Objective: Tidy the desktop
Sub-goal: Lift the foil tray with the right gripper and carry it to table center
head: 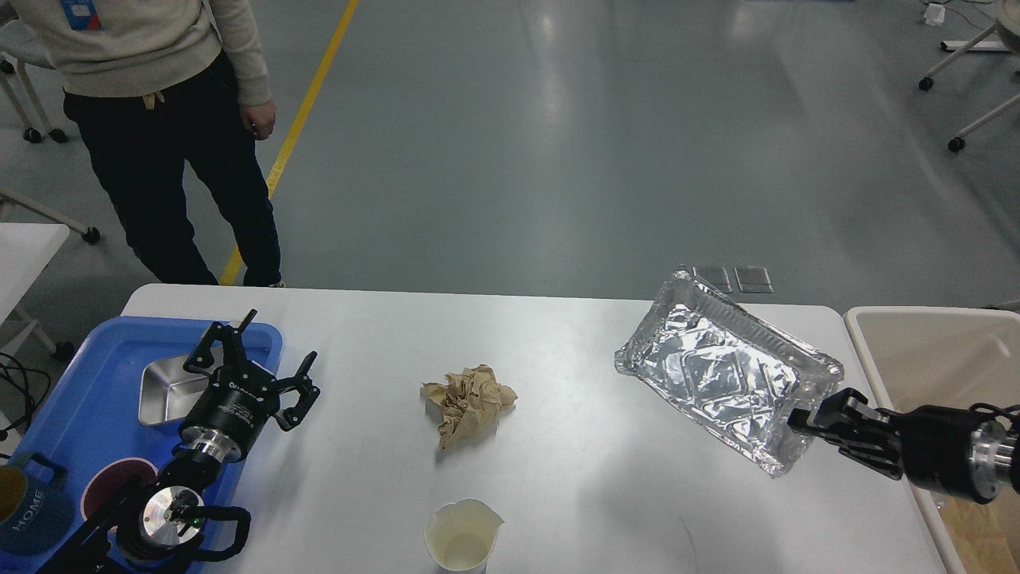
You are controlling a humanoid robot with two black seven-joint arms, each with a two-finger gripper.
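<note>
White paper cup (464, 536) is standing upright at the near edge of the table (574, 351), its rim pinched to a spout on one side and its base partly cut off by the frame; it is holding nothing that shows. To the left, a blue tray (72, 399) is sitting on the table's left end, running out of view at the bottom. In it a dark maroon cup (107, 486) is showing its round mouth, a blue mug (32, 510) printed HOME is lying at the corner with something yellowish inside that is hard to make out, and a shallow steel dish (163, 391) is resting further back, partly hidden by the left pincer (259, 359). That pincer is hanging over the tray's right edge with its fingers spread and nothing between them.

At the right, the right pincer (805, 420) is pinching the right edge of a foil tray (725, 371), holding it tilted above the table so its crinkled inside is facing the camera; it is looking empty. Beside the table's right end a beige bin (916, 351) is standing, cut off by the frame, its contents mostly hidden behind the arm.

Mid-table, a crumpled ball of brown paper (468, 402) is lying well apart from everything else. Beyond the far left corner a person (159, 119) is standing on the grey floor (558, 143), head out of frame.
</note>
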